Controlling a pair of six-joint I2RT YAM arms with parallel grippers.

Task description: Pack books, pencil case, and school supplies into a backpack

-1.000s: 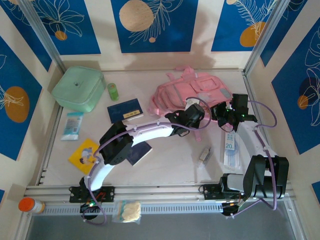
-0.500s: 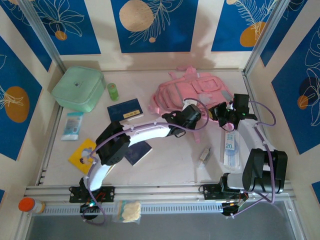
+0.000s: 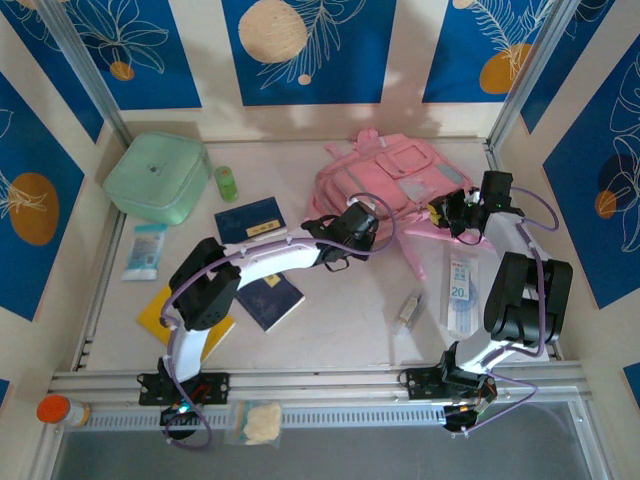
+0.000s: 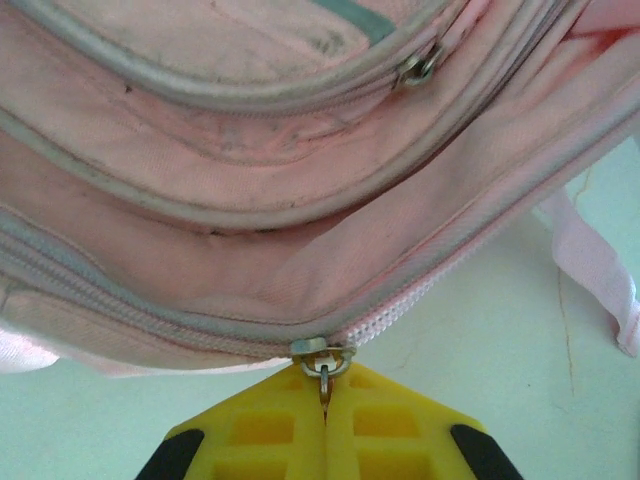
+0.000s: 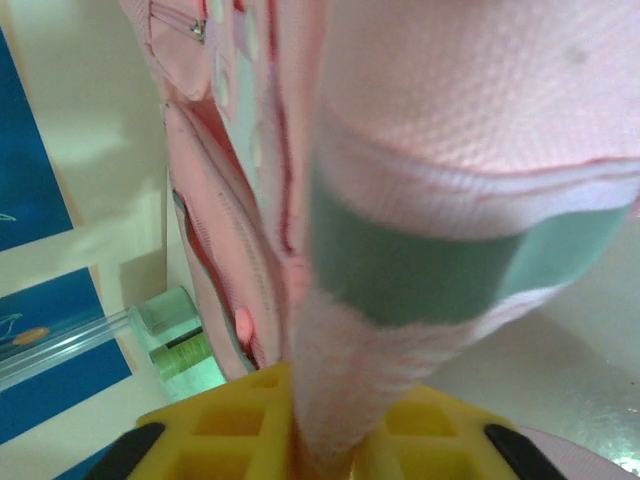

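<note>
your left fingers [image 4: 325, 392] are together, clamped on the zipper pull [image 4: 323, 360] at the edge of the backpack [image 4: 250, 150]. from above they meet the bag at its near left corner. your right fingers [image 5: 322, 405] have a pink strap [image 5: 450, 150] with a teal band between them. the strap fills the gap, but you cannot tell whether it is pinched or only lying there. from above they sit at the bag's right side.

the backpack lies flat at the far middle of the table [image 3: 350, 335], front pockets up. one navy book [image 3: 250, 218] lies left of it, and a second navy book [image 3: 272, 298] lies nearer you, below the left arm. the yellow book [image 3: 158, 312] is partly hidden under that arm's elbow. the clear-grey piece [image 3: 408, 312] and the white-blue packet [image 3: 459, 295] lie near the right arm, apart from the bag. at far left are the mint box [image 3: 157, 177], the green bottle [image 3: 226, 182] just beside it, and the teal packet [image 3: 146, 250].
</note>
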